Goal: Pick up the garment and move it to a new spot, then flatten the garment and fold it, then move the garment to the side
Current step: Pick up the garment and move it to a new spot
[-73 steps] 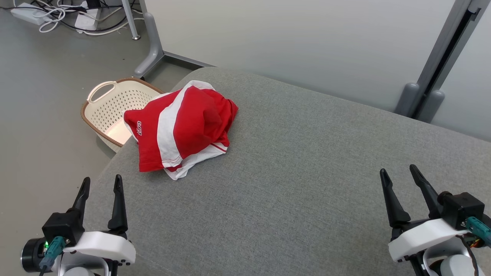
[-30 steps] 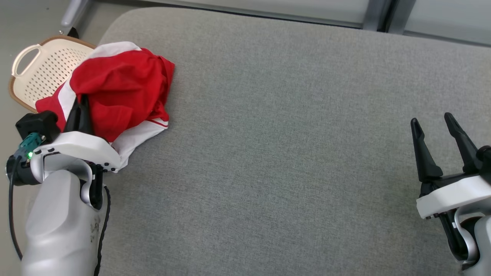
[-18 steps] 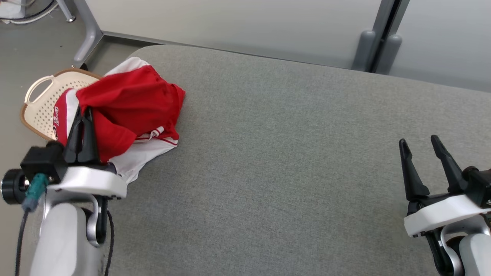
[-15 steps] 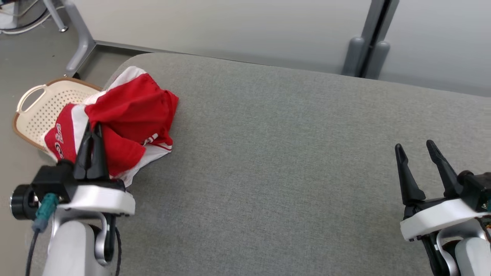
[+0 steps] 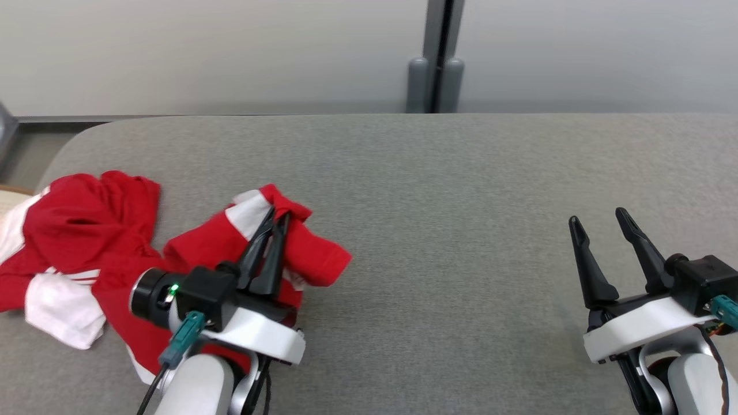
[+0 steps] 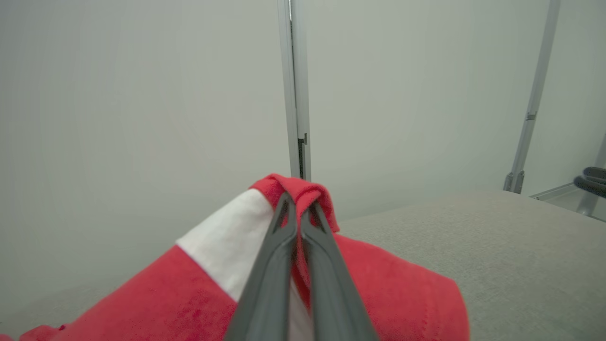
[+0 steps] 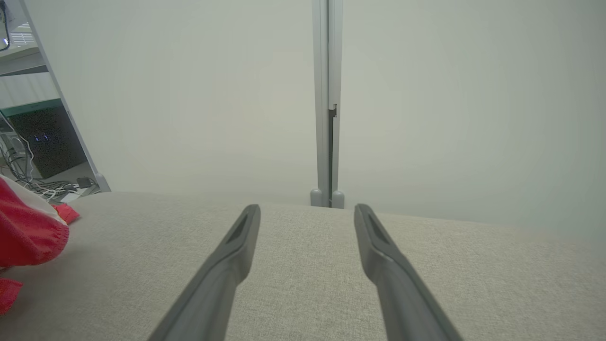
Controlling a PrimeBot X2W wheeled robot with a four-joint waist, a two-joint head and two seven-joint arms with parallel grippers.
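Note:
The garment (image 5: 86, 230) is red with white panels and lies crumpled on the left part of the grey padded table (image 5: 450, 190). My left gripper (image 5: 278, 214) is shut on a raised fold of it, and the cloth trails from there back to the left. In the left wrist view the pinched fold (image 6: 296, 189) bunches over the closed fingertips (image 6: 288, 210). My right gripper (image 5: 597, 218) hangs open over bare table at the lower right, far from the cloth. The right wrist view has the garment's edge (image 7: 26, 232) at its far left and the right gripper (image 7: 307, 208) with nothing between its fingers.
A pale partition wall with a grey post (image 5: 436, 57) runs behind the table. A sliver of the cream basket (image 5: 7, 196) peeks in at the left edge, below the table's rounded corner. Cables and equipment (image 7: 28, 156) sit on the floor to the left.
My left gripper, shut on the garment, has pulled it to the right, toward the table's middle, stretching the pile out. The head camera has swung to face the table squarely. The right gripper stays open.

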